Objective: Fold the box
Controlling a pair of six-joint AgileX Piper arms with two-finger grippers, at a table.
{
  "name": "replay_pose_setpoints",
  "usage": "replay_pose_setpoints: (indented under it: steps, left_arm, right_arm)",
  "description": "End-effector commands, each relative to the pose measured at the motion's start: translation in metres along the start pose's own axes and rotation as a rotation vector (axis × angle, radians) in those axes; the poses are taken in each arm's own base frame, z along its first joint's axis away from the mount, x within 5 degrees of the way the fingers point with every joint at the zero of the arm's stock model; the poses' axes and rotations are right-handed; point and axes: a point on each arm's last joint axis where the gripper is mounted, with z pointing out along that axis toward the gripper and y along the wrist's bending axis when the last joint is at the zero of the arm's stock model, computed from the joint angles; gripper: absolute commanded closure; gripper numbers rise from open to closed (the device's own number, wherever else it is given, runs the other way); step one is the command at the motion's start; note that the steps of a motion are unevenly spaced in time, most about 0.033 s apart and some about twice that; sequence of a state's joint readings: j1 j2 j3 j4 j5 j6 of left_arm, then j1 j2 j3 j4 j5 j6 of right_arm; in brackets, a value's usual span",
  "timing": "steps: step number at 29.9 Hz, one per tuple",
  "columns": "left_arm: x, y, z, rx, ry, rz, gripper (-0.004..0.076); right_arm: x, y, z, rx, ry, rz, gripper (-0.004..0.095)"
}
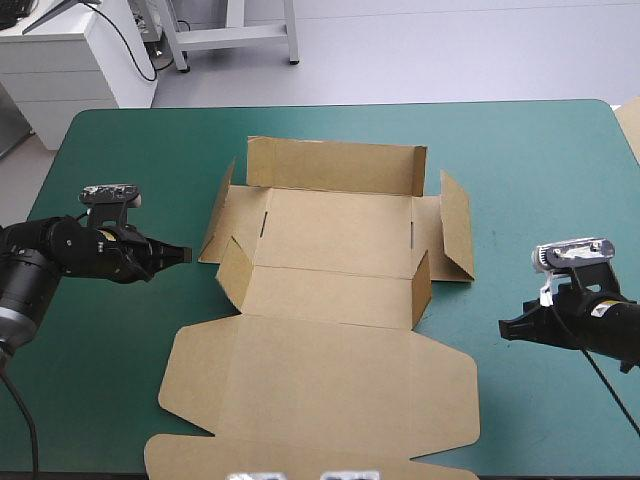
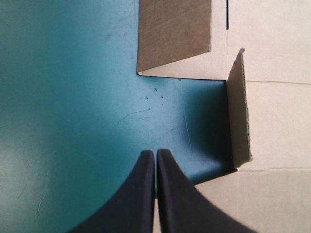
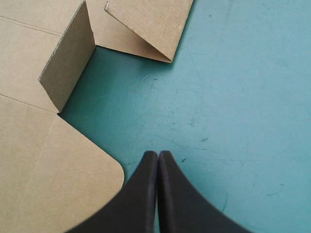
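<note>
Left gripper [image 2: 155, 154], right gripper [image 3: 158, 154] closed, empty; nudging half-raised side flaps [image 1: 457, 225] could skid the brown cut-board box [image 1: 330, 300] across the teal-green worktop [image 1: 520, 150].

box [image 1: 330, 370]: plain brown board | table cover [image 1: 520, 150]: teal-green, uniform | jaws: black, both arms

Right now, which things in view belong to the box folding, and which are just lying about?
Job: the box, walls partly raised; left gripper and right gripper, both shut, beside it.
Lying about: a pale tan edge at the right edge of the table, perhaps more board.
</note>
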State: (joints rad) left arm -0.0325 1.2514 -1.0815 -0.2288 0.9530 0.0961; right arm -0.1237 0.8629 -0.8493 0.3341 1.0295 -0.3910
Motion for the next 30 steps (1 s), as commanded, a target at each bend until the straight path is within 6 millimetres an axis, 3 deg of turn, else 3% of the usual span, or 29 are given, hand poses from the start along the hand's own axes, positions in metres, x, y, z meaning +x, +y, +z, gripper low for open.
replay_pose_setpoints:
  steps: [1,16,30]
  left_arm:
    - [-0.009,-0.003,-0.014,0.009,-0.092,0.017,0.0731]
    - [-0.009,-0.003,-0.014,0.008,-0.092,0.028,0.0731]
    - [-0.009,-0.003,-0.014,0.009,-0.09,0.028,0.0731]
  right_arm:
    - [-0.01,0.002,-0.008,0.003,-0.073,-0.009,0.0929]
    - [-0.019,0.006,-0.006,-0.07,-0.096,0.008,0.0915]
    - [-0.072,0.011,-0.001,-0.165,-0.058,-0.04,0.0906]
